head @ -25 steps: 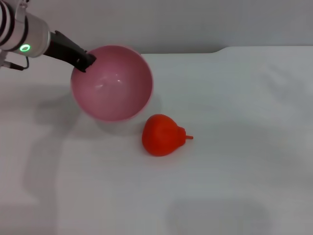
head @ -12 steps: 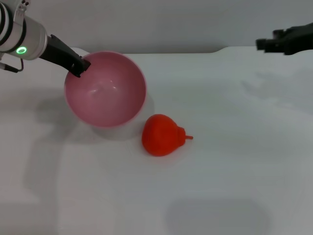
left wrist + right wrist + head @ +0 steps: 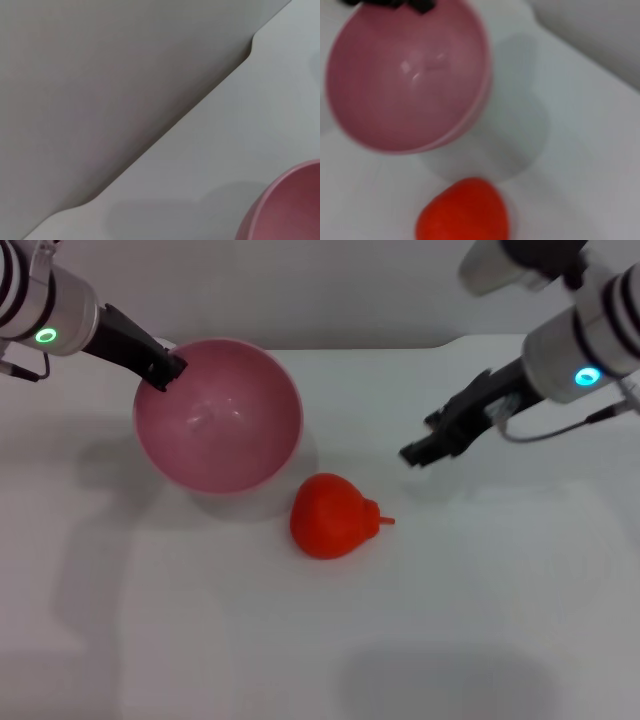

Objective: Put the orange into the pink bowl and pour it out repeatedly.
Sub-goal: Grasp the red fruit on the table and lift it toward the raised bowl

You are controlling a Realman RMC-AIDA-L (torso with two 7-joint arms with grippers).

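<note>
The pink bowl (image 3: 218,418) hangs tilted over the table's back left, its opening turned toward me and nothing inside. My left gripper (image 3: 165,371) is shut on its far left rim. The orange (image 3: 330,516) lies on the table just right of and in front of the bowl, stem nub pointing right. My right gripper (image 3: 425,448) hovers to the right of the orange, apart from it. The right wrist view shows the bowl (image 3: 405,80), the orange (image 3: 465,212) and the left gripper's dark fingertips (image 3: 422,5) on the rim. A slice of the bowl (image 3: 287,210) shows in the left wrist view.
The white table (image 3: 450,620) has a notched back edge (image 3: 450,342) against a grey wall. A cable (image 3: 560,428) loops off the right wrist.
My right arm has come in from the far right and swung down toward the orange. The bowl has shifted slightly in the left gripper. The orange has stayed put.
</note>
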